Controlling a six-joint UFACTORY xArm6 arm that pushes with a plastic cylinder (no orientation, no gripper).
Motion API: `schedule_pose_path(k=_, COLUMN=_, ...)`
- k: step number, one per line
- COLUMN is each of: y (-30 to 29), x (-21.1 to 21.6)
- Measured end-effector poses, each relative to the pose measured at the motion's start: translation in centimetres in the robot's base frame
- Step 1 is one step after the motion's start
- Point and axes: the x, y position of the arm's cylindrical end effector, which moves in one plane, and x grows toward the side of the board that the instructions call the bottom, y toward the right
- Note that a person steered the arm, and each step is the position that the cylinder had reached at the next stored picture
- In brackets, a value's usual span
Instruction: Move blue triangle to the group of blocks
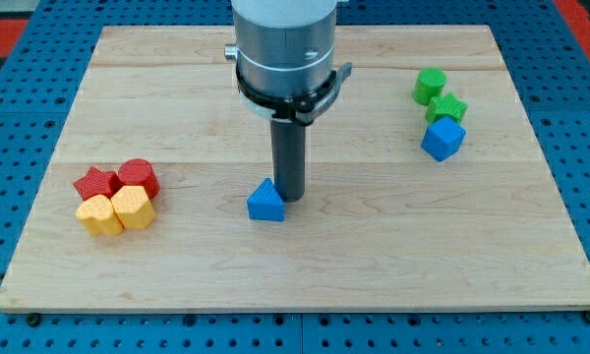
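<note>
- Resting on the wooden board (374, 246), my tip (292, 200) ends a plain straight rod with no jaws to spread or close; it grips nothing.
- Blue triangle (265, 202) sits just beside the tip, toward the view's left, apparently touching it.
- Red star (95, 183), red block (138, 177) and two yellow blocks (116, 210) cluster far to the tip's left.
- Two green blocks (439, 95) and a blue cube (442, 138) stand well apart, toward the tip's upper right.
</note>
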Motion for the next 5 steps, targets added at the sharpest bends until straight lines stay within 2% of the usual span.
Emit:
schedule_pose_path(k=1, y=-1.6, x=1.3)
schedule_pose_path(k=3, y=-2.3, x=1.3)
schedule_pose_path(k=5, y=-0.3, x=2.3)
